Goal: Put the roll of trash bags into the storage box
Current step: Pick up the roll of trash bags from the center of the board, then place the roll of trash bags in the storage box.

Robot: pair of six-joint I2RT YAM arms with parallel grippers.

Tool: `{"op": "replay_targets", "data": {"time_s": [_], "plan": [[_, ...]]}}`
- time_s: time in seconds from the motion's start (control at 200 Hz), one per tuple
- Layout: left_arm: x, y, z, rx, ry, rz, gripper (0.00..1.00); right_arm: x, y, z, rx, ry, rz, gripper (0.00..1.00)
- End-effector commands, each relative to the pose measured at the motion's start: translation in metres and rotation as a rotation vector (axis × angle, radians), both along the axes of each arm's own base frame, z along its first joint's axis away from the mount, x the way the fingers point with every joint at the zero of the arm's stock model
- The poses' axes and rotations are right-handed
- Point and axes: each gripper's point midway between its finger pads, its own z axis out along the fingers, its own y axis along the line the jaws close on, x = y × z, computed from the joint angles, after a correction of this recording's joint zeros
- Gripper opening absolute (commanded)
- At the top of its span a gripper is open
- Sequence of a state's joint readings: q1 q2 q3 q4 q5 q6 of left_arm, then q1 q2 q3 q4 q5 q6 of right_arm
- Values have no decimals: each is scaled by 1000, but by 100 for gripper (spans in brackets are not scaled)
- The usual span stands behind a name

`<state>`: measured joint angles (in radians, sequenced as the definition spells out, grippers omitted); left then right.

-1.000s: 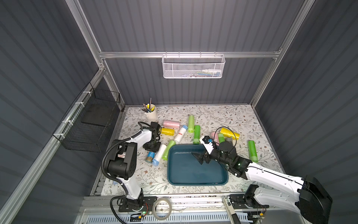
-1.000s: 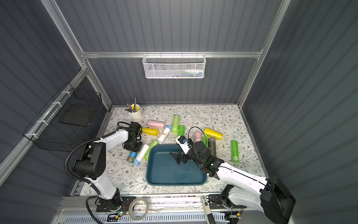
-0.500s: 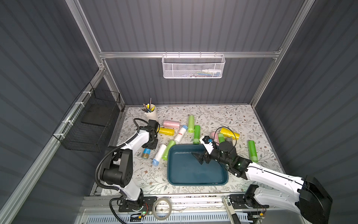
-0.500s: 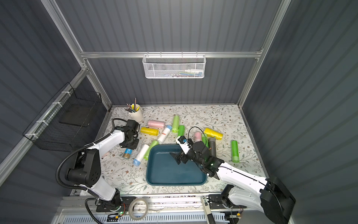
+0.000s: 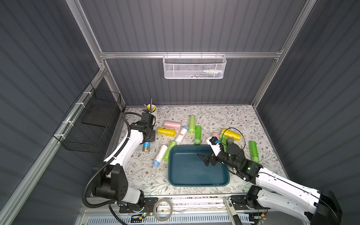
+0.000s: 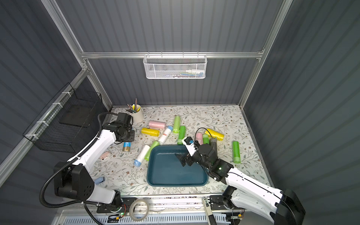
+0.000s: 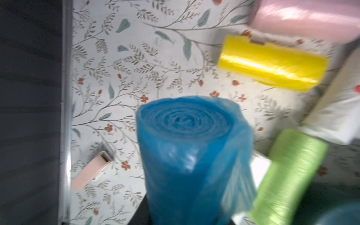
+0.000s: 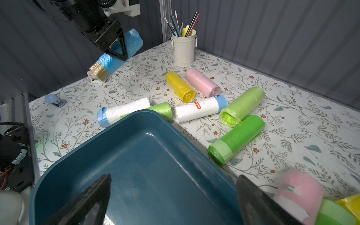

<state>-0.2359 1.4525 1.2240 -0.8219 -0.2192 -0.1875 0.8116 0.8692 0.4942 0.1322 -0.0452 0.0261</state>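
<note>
The roll of trash bags (image 8: 130, 41) is blue with a gold band at one end. My left gripper (image 8: 117, 51) is shut on it and holds it above the floral table near the left wall; in a top view the roll (image 5: 146, 146) hangs under the wrist. In the left wrist view the roll (image 7: 185, 144) points end-on and hides the jaws. The storage box (image 5: 194, 184), a dark teal tray, lies at the front centre with nothing in it. My right gripper (image 8: 173, 194) hovers open over the box's right part, holding nothing.
Several green, yellow, pink and white rolls (image 5: 197, 134) lie behind and beside the box. A pencil cup (image 5: 152, 111) stands at the back left. A pink clip (image 6: 105, 155) and a blue stapler (image 6: 99, 180) lie at the left. A black wire basket (image 5: 91, 120) hangs on the left wall.
My left arm has lifted the blue roll off the table and drawn it left and back, away from the white and green rolls. The right arm has moved slightly to the right.
</note>
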Motion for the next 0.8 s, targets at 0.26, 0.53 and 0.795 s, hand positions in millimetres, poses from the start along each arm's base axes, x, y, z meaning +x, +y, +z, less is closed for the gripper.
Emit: {"op": "replay_targets", "data": {"time_s": [0.26,0.53,0.795], "plan": [[-11,-75,39,-590,-40,108,34,-21,-20,5,75,-90,11,99],[-29,-99,27,-704,68,131,33,-23,-14,2,68,-67,41,99],[-66,-128,29,-724,198,25,33,-26,-12,0,80,-69,58,99]]}}
